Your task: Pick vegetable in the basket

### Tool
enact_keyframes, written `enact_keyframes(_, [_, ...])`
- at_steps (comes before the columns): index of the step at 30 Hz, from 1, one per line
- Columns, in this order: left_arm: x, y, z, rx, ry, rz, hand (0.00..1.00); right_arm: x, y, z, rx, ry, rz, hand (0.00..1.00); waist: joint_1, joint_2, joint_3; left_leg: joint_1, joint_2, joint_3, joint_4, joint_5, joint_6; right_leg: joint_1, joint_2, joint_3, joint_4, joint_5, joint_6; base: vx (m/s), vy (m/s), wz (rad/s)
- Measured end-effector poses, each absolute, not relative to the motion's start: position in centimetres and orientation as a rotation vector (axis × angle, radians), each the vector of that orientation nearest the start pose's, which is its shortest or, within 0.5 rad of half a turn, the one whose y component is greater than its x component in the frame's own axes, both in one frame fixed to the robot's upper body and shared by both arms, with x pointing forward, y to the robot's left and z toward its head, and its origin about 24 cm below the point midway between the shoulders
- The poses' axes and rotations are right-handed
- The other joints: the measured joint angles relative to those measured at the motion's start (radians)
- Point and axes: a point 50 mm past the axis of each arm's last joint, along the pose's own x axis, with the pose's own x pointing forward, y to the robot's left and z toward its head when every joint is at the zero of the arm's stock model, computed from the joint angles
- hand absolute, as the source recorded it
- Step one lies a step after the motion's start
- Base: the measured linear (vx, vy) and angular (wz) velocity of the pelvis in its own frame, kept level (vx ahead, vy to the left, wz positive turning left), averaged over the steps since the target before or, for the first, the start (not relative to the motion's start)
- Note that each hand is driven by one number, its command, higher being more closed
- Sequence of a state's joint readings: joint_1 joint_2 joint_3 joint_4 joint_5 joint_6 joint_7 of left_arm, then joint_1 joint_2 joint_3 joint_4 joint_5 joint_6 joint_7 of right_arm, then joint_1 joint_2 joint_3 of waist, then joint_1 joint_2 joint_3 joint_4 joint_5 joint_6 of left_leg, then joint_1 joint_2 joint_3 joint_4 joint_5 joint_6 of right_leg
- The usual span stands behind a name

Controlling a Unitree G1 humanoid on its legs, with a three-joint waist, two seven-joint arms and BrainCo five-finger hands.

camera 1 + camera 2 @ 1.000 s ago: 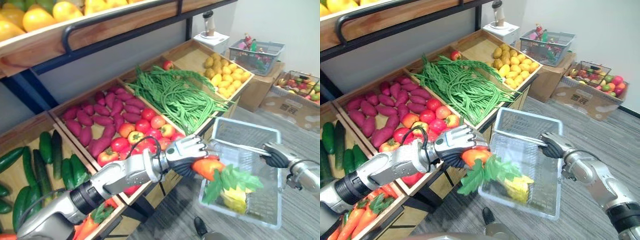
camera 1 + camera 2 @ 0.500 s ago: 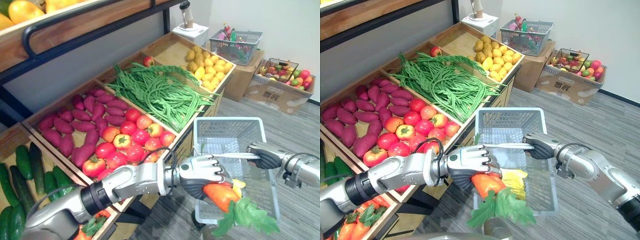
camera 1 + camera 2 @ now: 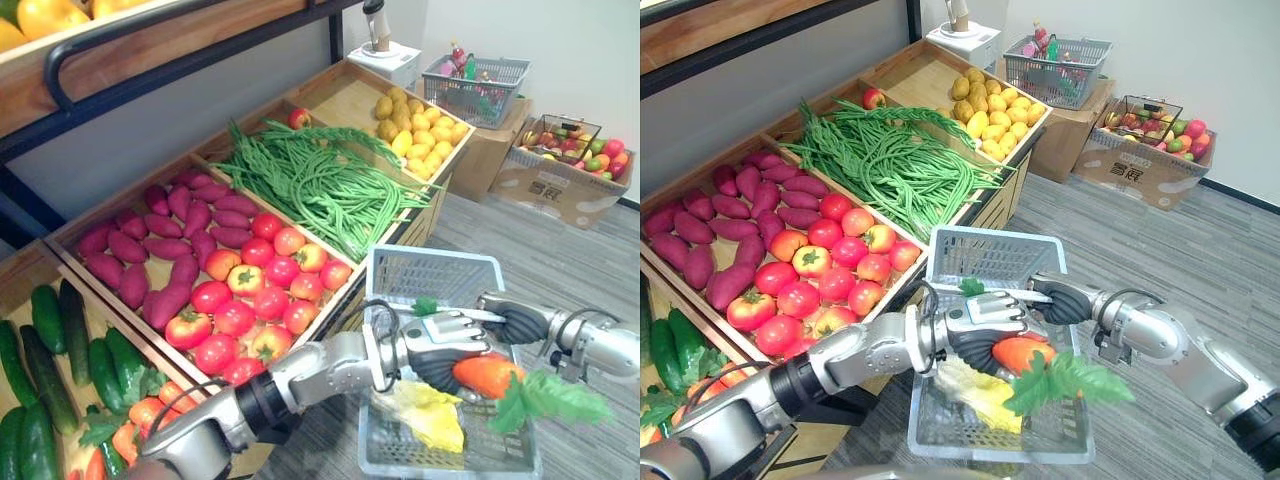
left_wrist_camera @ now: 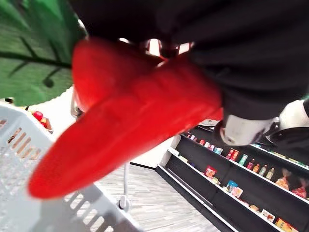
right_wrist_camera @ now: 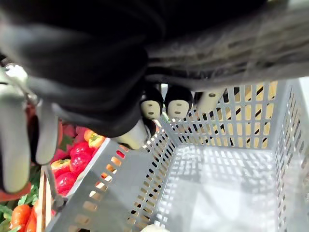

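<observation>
My left hand [image 3: 445,345] is shut on an orange carrot [image 3: 487,375] whose green leaves [image 3: 550,397] stick out past the right rim of the grey plastic basket [image 3: 430,262]. The carrot hangs over the basket's middle, just above a yellow leafy vegetable [image 3: 425,415] lying inside. In the left wrist view the carrot [image 4: 130,130] sits against the palm, above the basket wall [image 4: 29,193]. My right hand [image 3: 520,322] is shut on the basket's handle and holds the basket off the floor. Its curled fingers [image 5: 153,108] show above the basket's inside [image 5: 145,183].
A wooden produce stand runs along the left: cucumbers [image 3: 60,340], carrots [image 3: 130,425], sweet potatoes [image 3: 160,250], tomatoes [image 3: 260,290], green beans [image 3: 320,185] and yellow potatoes [image 3: 425,125]. A wire basket [image 3: 480,90] and a fruit box [image 3: 575,160] stand at the back right on grey floor.
My left hand has carried the carrot rightward, from the basket's left edge to over its middle. The camera has also shifted, and the basket now shows lower and nearer.
</observation>
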State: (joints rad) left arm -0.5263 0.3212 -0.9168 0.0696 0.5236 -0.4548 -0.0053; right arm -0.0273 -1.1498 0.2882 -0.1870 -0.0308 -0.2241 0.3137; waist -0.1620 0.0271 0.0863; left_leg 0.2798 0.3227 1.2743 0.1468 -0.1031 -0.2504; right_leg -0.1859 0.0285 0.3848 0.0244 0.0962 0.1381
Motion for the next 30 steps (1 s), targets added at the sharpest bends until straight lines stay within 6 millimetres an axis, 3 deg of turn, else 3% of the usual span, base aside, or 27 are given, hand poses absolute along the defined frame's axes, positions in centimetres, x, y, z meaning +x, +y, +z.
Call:
enact_keyframes(3, [23.1,-1.7,7.4,0.915,-0.766,-1.081,1.00,23.4,-22.6,11.9,-1.124,-0.069,0.746,1.00,-0.002,-0.002,0.001,0.000,0.002,-0.002,0.002,0.000,0.000,0.000,0.000,-0.003,0.004,0.000,0.000,-0.10,-0.052,0.02])
enact_keyframes(7, [25.6,0.0,4.5,1.066,-0.573,-1.008,1.00,23.4,-22.4,11.8,-1.113,-0.075,0.746,1.00,-0.008,-0.012,0.010,-0.004,0.004,-0.004,0.007,0.000,0.000,-0.005,0.000,-0.005,0.008,0.000,0.000,-0.09,-0.045,0.02])
enact_keyframes(13, [26.3,-0.4,2.9,1.116,-0.488,-0.986,1.00,23.7,-22.3,11.9,-1.103,-0.084,0.737,1.00,-0.015,-0.013,0.011,-0.022,0.005,-0.019,0.017,-0.003,0.005,-0.020,-0.006,-0.014,0.011,0.000,0.000,-0.06,-0.018,0.05])
enact_keyframes(14, [26.6,-0.3,2.6,1.124,-0.465,-0.977,0.00,23.7,-22.3,11.9,-1.104,-0.086,0.734,1.00,-0.017,-0.014,0.011,-0.021,0.004,-0.018,0.017,-0.003,0.005,-0.020,-0.006,-0.014,0.011,0.000,0.000,-0.08,-0.022,-0.02])
enact_keyframes(19, [27.5,0.2,1.8,1.188,-0.401,-0.953,0.00,23.8,-22.1,11.9,-1.086,-0.098,0.727,1.00,-0.019,-0.026,0.019,-0.019,0.003,-0.011,0.018,-0.003,0.006,-0.020,-0.004,-0.005,0.012,0.002,0.000,-0.09,-0.030,-0.04])
enact_keyframes(30, [28.1,0.0,2.2,1.185,-0.411,-0.925,0.00,23.9,-22.3,12.3,-1.082,-0.104,0.710,1.00,-0.018,-0.034,0.028,-0.034,0.006,-0.004,0.032,-0.009,0.009,-0.038,-0.005,-0.001,0.009,0.008,0.000,-0.09,-0.038,-0.02])
